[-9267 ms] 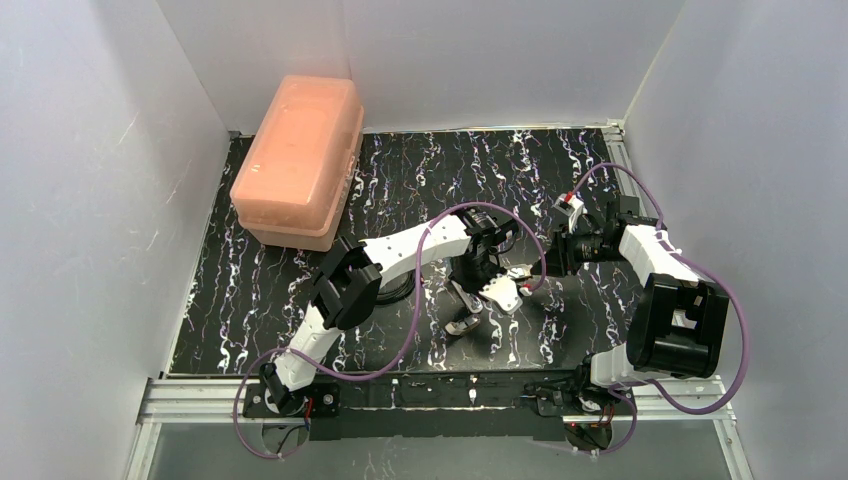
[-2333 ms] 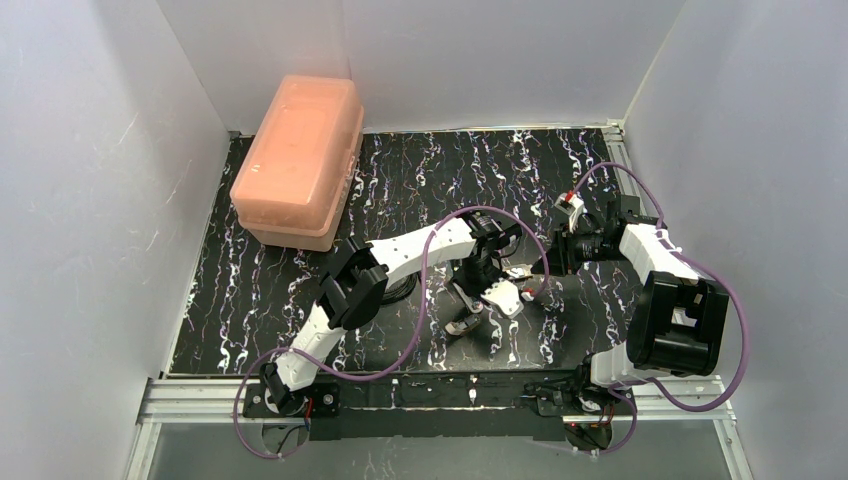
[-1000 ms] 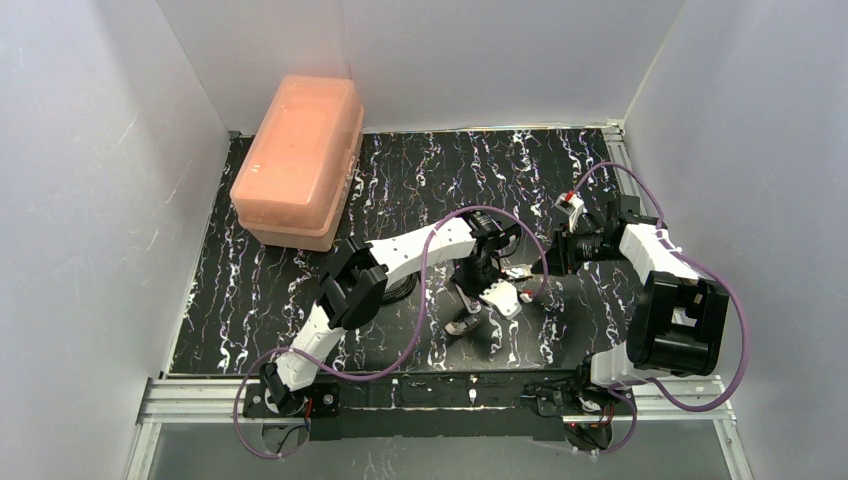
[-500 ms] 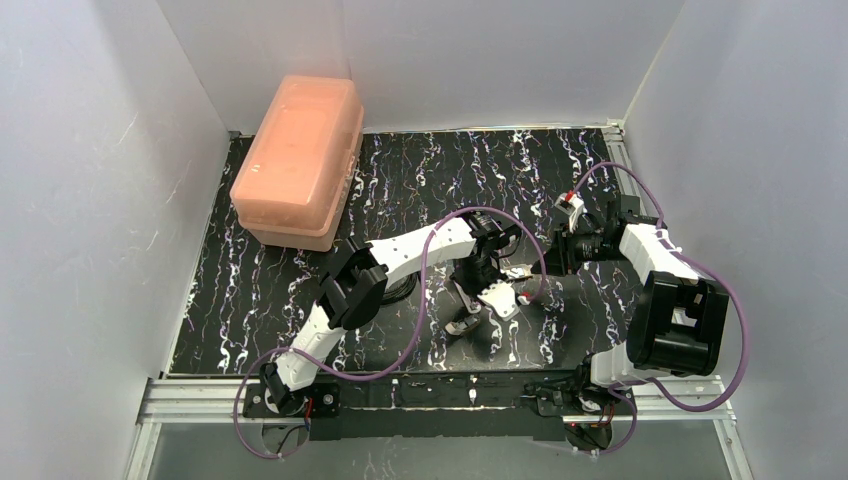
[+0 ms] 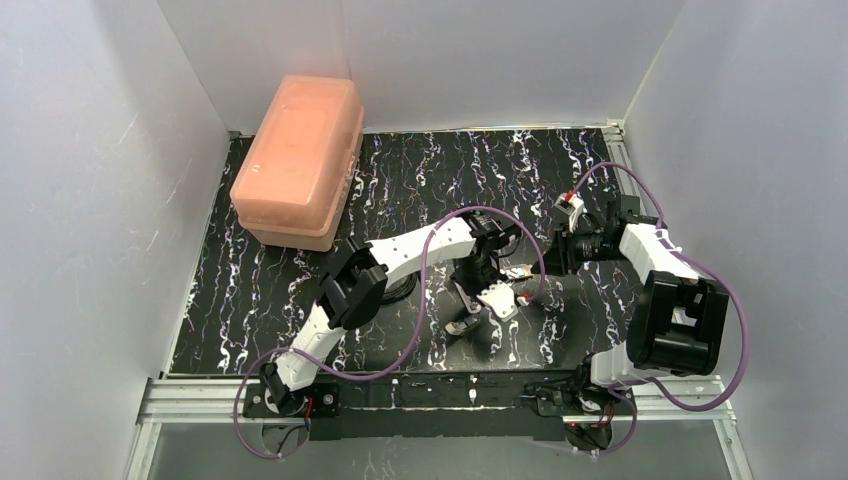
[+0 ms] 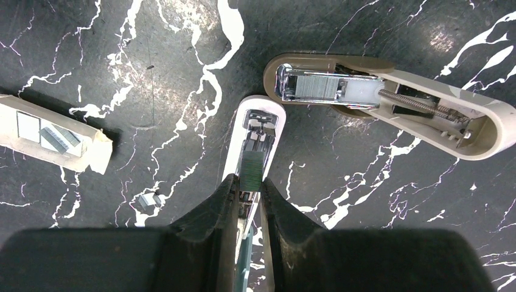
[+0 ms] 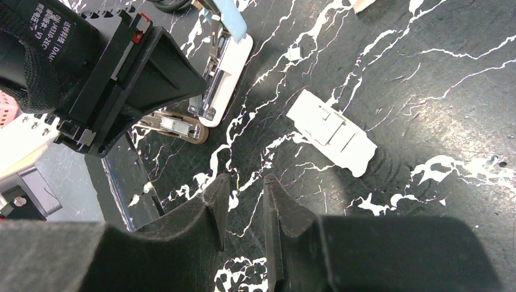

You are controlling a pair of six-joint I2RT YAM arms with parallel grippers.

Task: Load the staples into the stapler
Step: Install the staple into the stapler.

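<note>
Walls: plain white panels box you in, left wall (image 5: 90, 200), back wall (image 5: 480, 60), right wall (image 5: 760, 150) | Table: your tabletop (image 5: 250, 300) is black with white marble veins | Near edge: silver metal rail (image 5: 190, 395), grey floor (image 5: 450, 462) below | Far left corner: salmon-pink lidded plastic box (image 5: 298, 160) | Light: even, soft shadows
</note>
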